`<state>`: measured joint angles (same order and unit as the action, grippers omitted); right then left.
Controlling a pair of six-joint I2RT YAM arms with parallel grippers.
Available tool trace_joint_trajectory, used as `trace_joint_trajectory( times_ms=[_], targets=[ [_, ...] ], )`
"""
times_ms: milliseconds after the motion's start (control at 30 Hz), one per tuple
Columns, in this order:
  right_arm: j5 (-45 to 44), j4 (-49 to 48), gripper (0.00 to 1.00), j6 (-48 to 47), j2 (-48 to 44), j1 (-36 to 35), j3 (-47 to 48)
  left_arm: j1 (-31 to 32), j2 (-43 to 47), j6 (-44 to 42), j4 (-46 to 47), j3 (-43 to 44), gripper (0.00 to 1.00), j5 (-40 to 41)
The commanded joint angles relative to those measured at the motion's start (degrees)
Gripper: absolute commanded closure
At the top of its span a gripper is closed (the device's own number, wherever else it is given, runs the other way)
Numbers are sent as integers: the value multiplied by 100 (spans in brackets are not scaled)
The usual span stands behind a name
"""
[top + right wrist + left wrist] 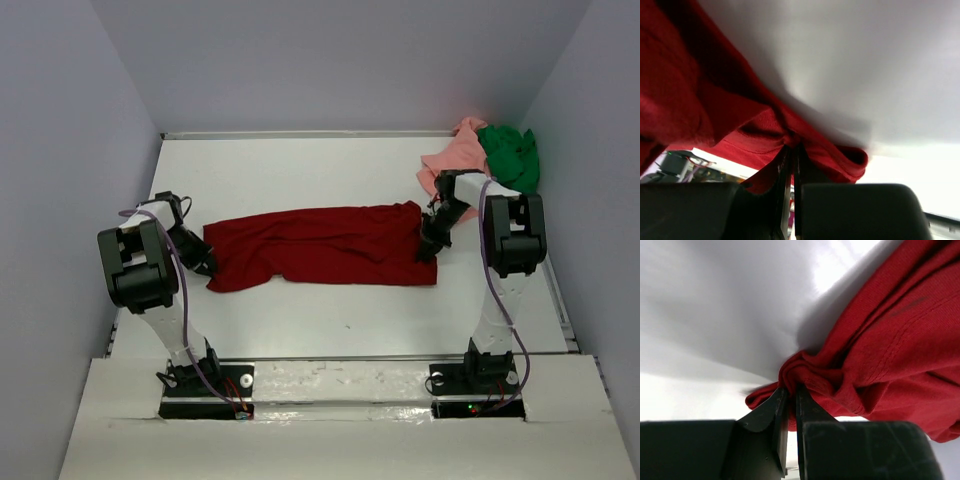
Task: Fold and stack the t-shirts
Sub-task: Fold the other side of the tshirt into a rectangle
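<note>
Left end effector (pixel 790 391) is pinching one bunched end of the dark red t-shirt (pixel 320 245), and the right end effector (pixel 791 148) has the other. Shirt's stretched between them over the surface (pixel 300 170).

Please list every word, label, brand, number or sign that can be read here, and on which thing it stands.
There are none. The dark red t-shirt, the salmon pink t-shirt, the green t-shirt and the white table carry no readable print, label or number in any view.
</note>
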<state>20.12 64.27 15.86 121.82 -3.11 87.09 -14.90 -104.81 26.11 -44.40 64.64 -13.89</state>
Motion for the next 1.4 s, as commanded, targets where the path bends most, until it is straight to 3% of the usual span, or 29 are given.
trace_joint_trajectory(
  times_ms=[0,300,600,633,667,700,733,767,833,933,1367],
  targets=[
    [-500,270,100,-153,-404,-58,-455,13,119,-317,-420,-277,82,747],
    [-1140,165,100,-39,-607,-58,-746,-83,-91,-431,-473,57,82,1230],
    [-1142,112,100,-30,-545,-5,-684,-198,-452,-519,-596,734,80,1240],
    [-1116,112,100,-39,-545,-5,-684,-198,-461,-519,-605,760,77,1213],
    [-1089,112,100,-39,-545,-5,-684,-198,-478,-519,-587,787,64,1196],
    [-1089,112,98,-30,-545,-5,-693,-198,-478,-536,-587,787,58,1170],
    [-1089,112,93,-30,-554,-5,-685,-198,-478,-528,-570,787,52,1134],
    [-1080,112,75,-21,-580,-5,-667,-189,-452,-528,-552,769,40,1091],
    [-1080,103,66,-21,-615,-5,-632,-189,-417,-510,-508,743,30,1055],
    [-1080,94,60,-4,-651,-5,-535,-189,-391,-519,-499,699,26,1011],
    [-1502,331,60,102,-826,100,404,-215,-321,-563,-842,1181,27,1327]
  ],
)
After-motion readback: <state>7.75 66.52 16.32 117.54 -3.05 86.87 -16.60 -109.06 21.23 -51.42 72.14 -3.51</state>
